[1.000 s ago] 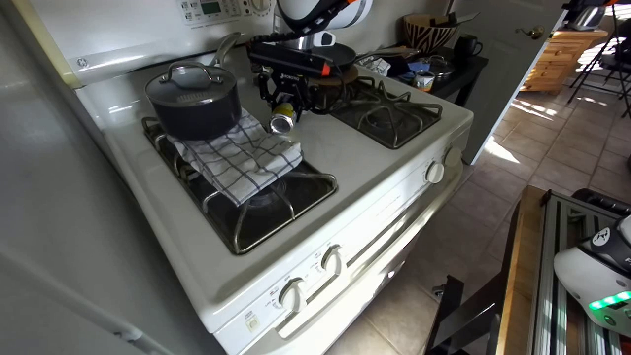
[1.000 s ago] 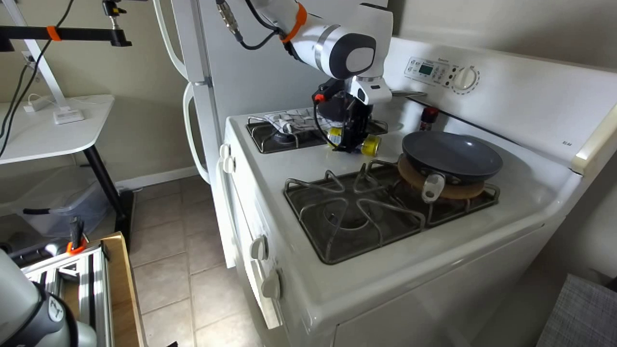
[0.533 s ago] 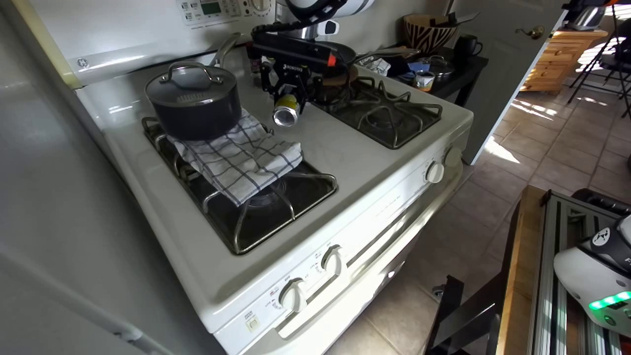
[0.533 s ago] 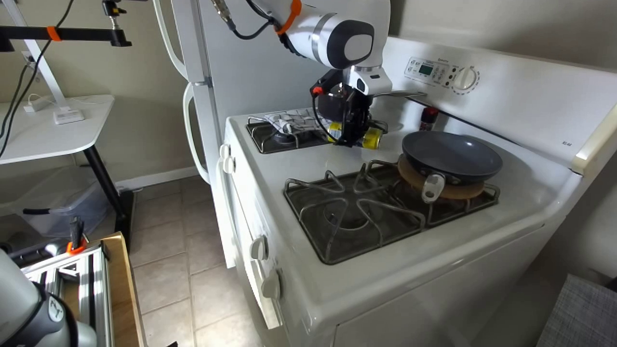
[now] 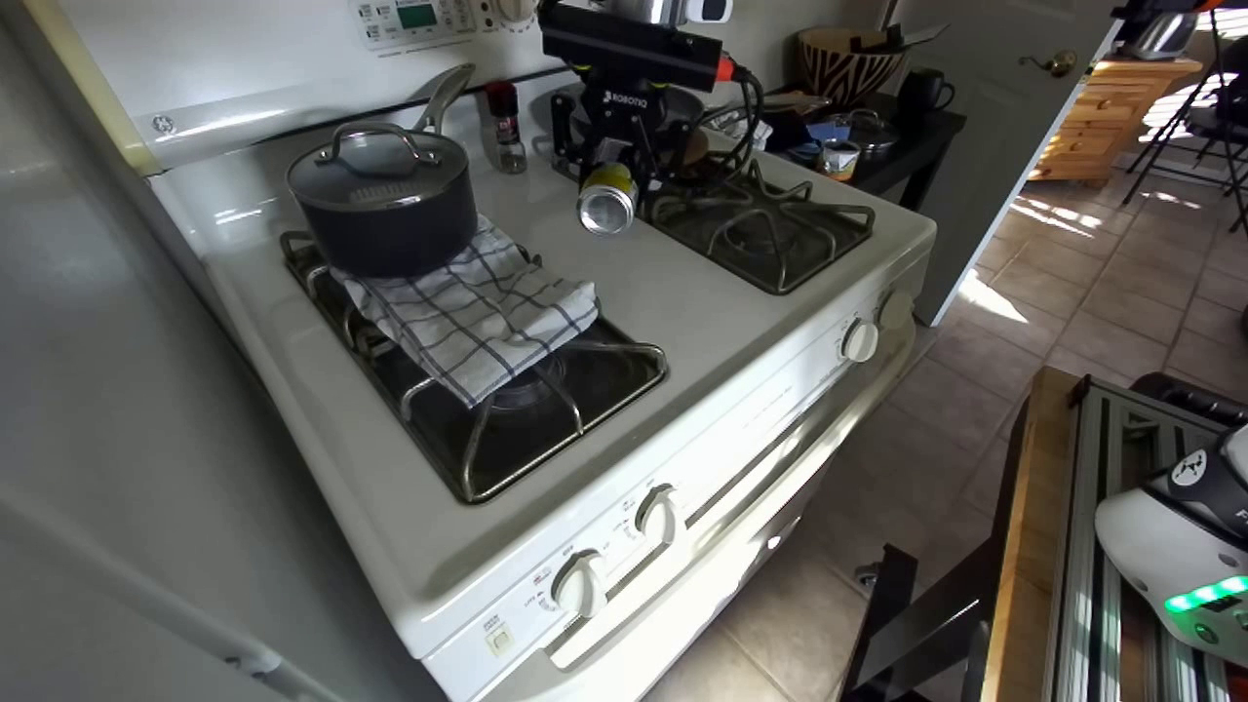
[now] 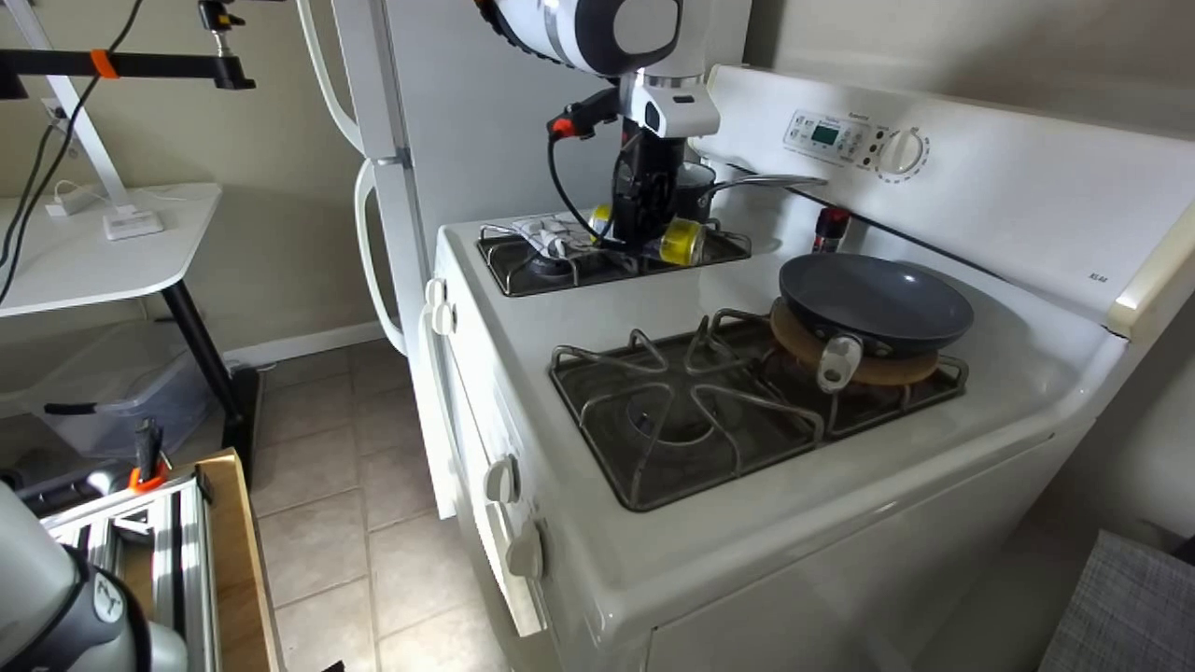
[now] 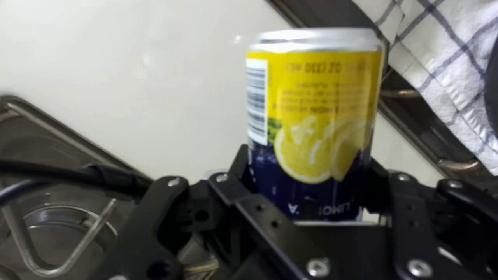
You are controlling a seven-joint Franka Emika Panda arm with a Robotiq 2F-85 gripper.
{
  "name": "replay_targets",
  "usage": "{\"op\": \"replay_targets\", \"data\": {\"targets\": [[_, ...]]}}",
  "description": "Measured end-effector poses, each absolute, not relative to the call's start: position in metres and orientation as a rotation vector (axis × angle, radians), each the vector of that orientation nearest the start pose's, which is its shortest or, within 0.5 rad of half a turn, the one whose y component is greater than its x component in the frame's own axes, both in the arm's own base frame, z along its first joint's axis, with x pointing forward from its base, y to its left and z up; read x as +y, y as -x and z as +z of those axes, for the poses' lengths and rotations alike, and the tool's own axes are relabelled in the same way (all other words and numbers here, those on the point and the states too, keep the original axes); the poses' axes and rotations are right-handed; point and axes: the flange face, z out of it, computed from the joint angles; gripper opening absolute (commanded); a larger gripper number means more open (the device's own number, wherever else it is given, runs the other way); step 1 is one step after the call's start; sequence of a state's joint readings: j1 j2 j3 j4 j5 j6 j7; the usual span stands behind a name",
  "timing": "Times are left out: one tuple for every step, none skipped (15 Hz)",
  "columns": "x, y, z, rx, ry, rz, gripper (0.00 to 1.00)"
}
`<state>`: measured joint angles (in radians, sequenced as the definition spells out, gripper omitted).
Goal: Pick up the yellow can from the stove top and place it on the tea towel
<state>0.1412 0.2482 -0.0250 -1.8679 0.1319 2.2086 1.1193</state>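
Observation:
The yellow can [image 5: 607, 198] has a dark blue part and silvery ends. My gripper [image 7: 309, 167] points down and is shut around the can's middle. The can lies sideways in the grip, and it also shows in an exterior view [image 6: 682, 243]. It hangs above the white stove top [image 5: 673, 302], apart from it. The checked tea towel [image 5: 487, 312] lies folded over a burner grate beside the can, partly under a dark lidded pot [image 5: 390, 219]. The towel shows in the wrist view [image 7: 443, 46] at the upper right. The fingers hide the can's middle in the exterior views.
A frying pan [image 6: 873, 299] stands on a brown round piece on the back burner of the opposite grate [image 6: 686, 411]. A red-topped spice jar [image 5: 506, 127] stands near the back panel. The pot's long handle [image 5: 447, 96] sticks out toward the back.
My gripper has risen with the can held in it. It moved right and up in one exterior picture, left and up in the opposite one. The spice jar is now uncovered. Towel and pot have not moved.

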Motion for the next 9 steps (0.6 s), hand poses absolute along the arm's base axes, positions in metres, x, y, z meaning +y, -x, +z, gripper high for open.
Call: {"op": "replay_targets", "data": {"targets": [[0.081, -0.612, 0.397, 1.536, 2.566, -0.01, 0.6], [0.083, -0.606, 0.401, 1.523, 2.57, -0.01, 0.6], [0.084, -0.606, 0.402, 1.52, 2.572, -0.011, 0.6], [0.083, -0.607, 0.399, 1.522, 2.573, -0.007, 0.6], [0.082, -0.608, 0.396, 1.527, 2.575, -0.001, 0.6], [0.081, -0.609, 0.393, 1.53, 2.576, 0.004, 0.35], [0.08, -0.61, 0.39, 1.533, 2.577, 0.008, 0.35], [0.08, -0.61, 0.389, 1.533, 2.579, 0.01, 0.35], [0.08, -0.61, 0.387, 1.543, 2.575, 0.014, 0.35]]}}
